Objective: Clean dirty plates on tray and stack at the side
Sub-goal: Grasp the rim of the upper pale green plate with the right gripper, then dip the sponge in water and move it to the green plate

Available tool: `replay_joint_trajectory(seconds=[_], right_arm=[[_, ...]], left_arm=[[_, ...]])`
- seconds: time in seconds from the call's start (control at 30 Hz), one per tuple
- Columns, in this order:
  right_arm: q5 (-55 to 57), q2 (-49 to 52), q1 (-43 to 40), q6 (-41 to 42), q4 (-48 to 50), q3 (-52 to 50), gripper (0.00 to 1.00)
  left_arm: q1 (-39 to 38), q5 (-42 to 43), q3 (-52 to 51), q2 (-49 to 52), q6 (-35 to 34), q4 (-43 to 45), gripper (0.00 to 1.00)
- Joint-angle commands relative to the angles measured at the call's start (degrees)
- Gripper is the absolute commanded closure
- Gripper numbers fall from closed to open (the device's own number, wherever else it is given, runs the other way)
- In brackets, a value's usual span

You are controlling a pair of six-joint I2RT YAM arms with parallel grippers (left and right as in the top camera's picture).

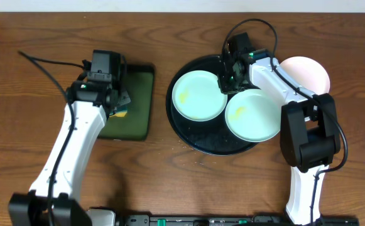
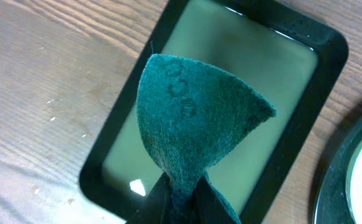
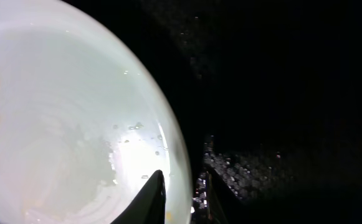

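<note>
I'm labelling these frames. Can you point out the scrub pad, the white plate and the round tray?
scrub pad [image 2: 196,118]: left wrist view, middle of its green face.
white plate [image 1: 311,72]: overhead view, bare right part.
round tray [image 1: 198,139]: overhead view, bare front-left floor near the rim.

Green scouring pad [image 2: 196,118] above rectangular tray [image 2: 106,158]

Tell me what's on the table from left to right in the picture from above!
Small green tray → left mint plate on the big black tray → right mint plate → white plate.
</note>
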Motion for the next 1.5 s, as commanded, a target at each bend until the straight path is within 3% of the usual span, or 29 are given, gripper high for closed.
replay_joint_trajectory(seconds=[0.0, 0.33, 0.73, 1.0, 1.23, 1.47], right_arm=[[1.64, 0.98, 0.59, -0.33, -0.31, -0.04, 0.8], [1.57, 3.28, 0.79, 0.11, -0.44, -0.04, 0.92], [1.64, 3.28, 0.79, 0.07, -0.37, -0.04, 0.96], [1.62, 3.3, 0.83, 0.07, -0.59, -0.04, 0.9], [1.6, 3.3, 0.98, 0.07, -0.42, -0.04, 0.88], [1.6, 3.3, 1.9, 0.07, 0.04, -0.04, 0.84]], left_arm=[[0.35, 2.58, -0.35, 3.72, 0.72, 2.64, 0.92], [0.37, 2.69, -0.35, 12.28, 0.72, 10.23, 0.92], [1.2, 1.79, -0.35, 24.15, 0.81, 16.57, 0.92], [2.89, -1.25, -0.35, 27.93, 2.49, 15.67, 0.93], [2.93, 0.5, 1.07, 21.46, 3.69, 12.44, 0.92], [2.8, 13.51, 1.18, 4.81, 3.26, 14.53, 0.92]])
